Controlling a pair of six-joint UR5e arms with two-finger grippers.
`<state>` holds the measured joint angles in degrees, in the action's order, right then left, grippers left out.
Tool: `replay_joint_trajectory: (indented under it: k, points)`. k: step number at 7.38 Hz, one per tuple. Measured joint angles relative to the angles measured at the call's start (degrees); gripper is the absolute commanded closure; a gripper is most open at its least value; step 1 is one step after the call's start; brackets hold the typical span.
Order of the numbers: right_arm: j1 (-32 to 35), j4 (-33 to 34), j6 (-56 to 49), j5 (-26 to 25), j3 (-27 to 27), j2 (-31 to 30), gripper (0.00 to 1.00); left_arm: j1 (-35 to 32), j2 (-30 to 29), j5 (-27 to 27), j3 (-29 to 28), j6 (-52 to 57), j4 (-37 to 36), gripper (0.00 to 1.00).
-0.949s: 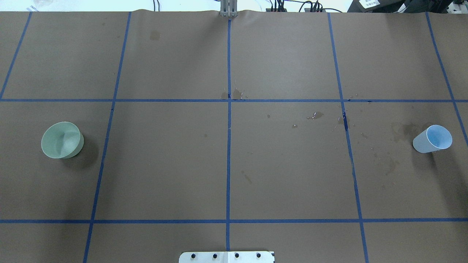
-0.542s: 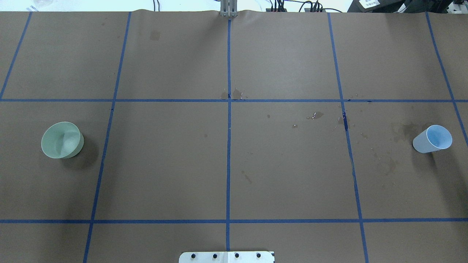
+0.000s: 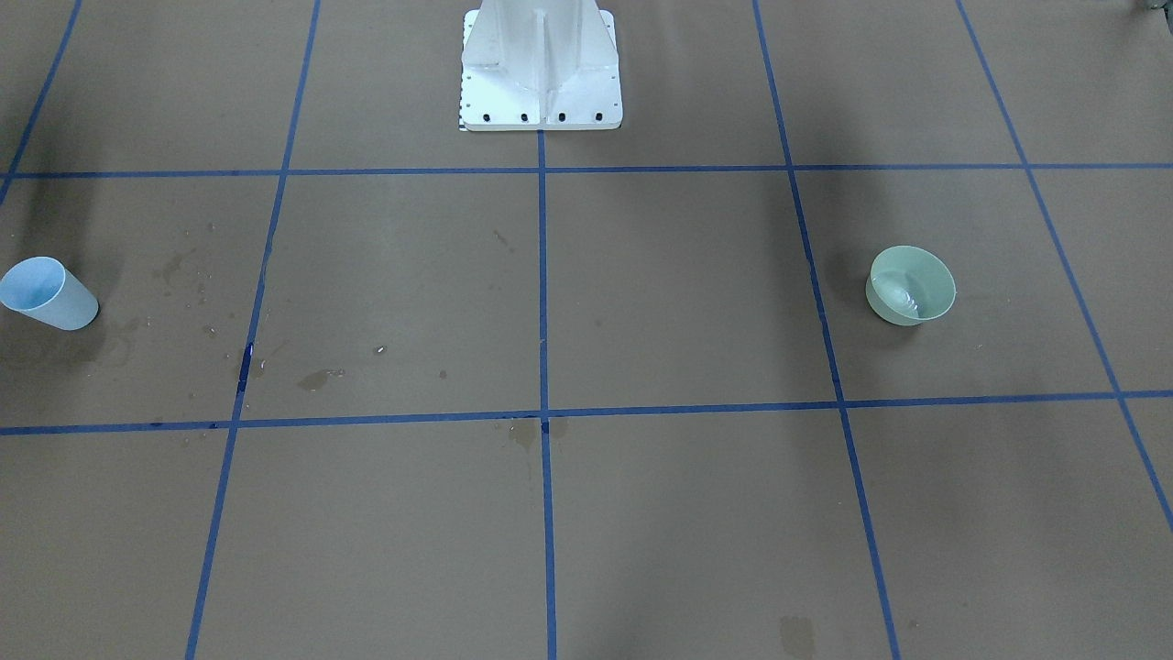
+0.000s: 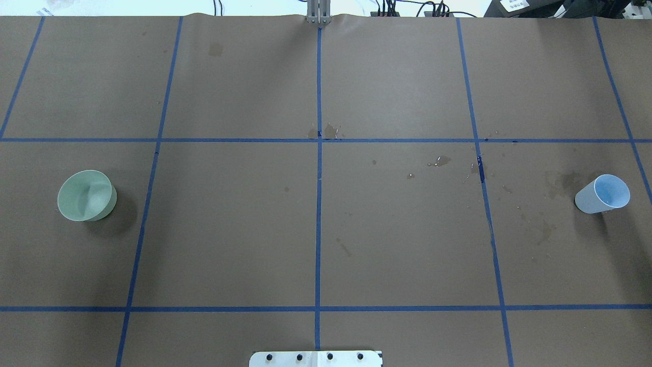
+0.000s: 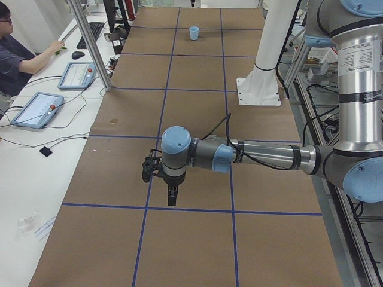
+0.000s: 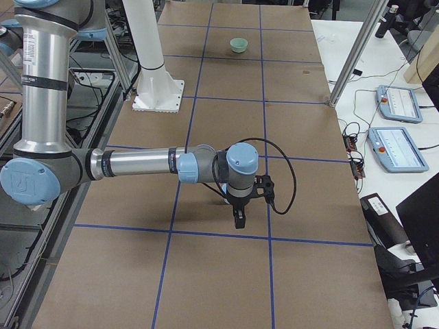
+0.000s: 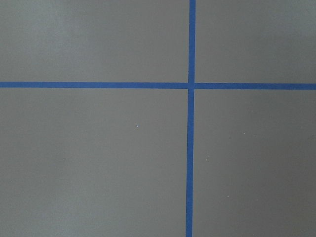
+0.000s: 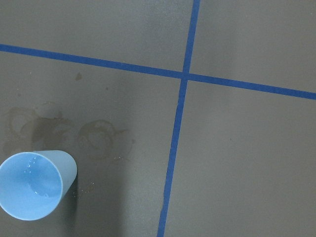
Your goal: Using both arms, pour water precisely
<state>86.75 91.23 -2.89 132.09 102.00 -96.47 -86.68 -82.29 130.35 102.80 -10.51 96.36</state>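
Obs. for you, operator:

The table [image 4: 229, 229] is covered in brown paper with a blue tape grid.

The left arm [image 5: 263, 156] has its forearm stretched level over the paper. The right arm [image 6: 137, 164] is posed the same way at the opposite end.

The white pedestal [image 3: 541, 64] is bolted at the robot's edge, on the centre line.

The left gripper [image 5: 172, 200] points straight down above the paper, holding nothing; you cannot tell the finger gap from this side view. The same goes for the right gripper [image 6: 238, 223].

The green bowl [image 4: 85, 195] stands upright on the robot's left, and the blue cup [image 4: 602, 193] upright far on its right, well apart.

The water [image 3: 907, 298] glints in the bowl bottom, and a thin film with droplets lies in the cup.

Wet stains [image 4: 440, 161] are scattered between centre and cup, with ring marks just beside the cup.
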Motion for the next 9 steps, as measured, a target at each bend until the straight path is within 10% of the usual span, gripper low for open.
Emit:
replay_joint_trajectory:
  k: [5,9]
  points:
    - [0.0,0.0,-0.01,0.02,0.21,0.37,0.0,18.58,-0.16,-0.99,-0.54,-37.51,23.74,0.0]
    - [0.0,0.03,-0.05,-0.03,0.21,0.74,0.0,31.45,-3.51,-9.23,-3.42,-50.89,28.69,0.0]
